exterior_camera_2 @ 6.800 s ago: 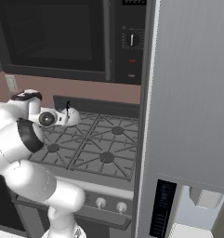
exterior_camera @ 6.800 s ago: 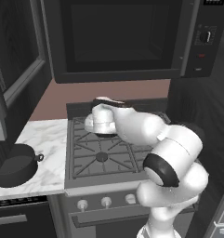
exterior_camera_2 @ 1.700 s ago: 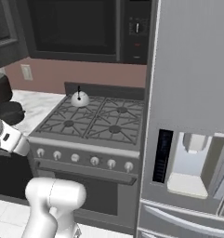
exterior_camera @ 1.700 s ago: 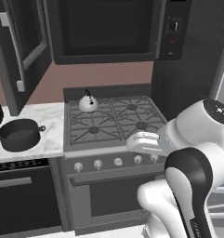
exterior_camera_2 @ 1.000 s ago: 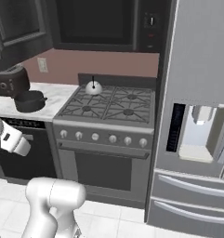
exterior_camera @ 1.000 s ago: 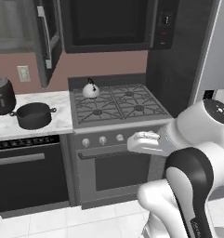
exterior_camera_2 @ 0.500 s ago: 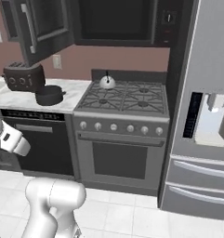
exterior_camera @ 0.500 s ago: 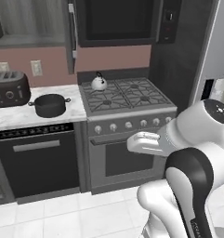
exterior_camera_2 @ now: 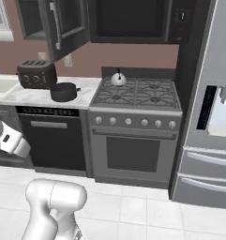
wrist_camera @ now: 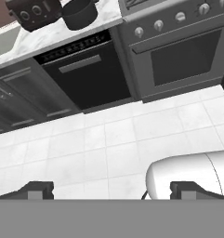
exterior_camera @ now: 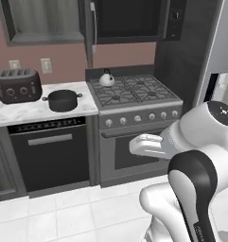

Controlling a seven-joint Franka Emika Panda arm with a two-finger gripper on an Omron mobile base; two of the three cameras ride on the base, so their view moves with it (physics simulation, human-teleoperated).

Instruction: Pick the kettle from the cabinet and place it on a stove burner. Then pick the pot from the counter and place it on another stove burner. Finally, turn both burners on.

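No text, label, brand, number or sign could be read on anything. The panel of the black microwave (exterior_camera_2: 182,18) carried only small red and pale marks, too blurred to make out. The strip along the top of the black dishwasher front (wrist_camera: 76,42), well ahead of the claw in the hand view, showed a row of pale dots that could not be read as characters. The dark dispenser panel on the grey refrigerator door (exterior_camera_2: 208,108) showed small pale marks, too blurred to read.
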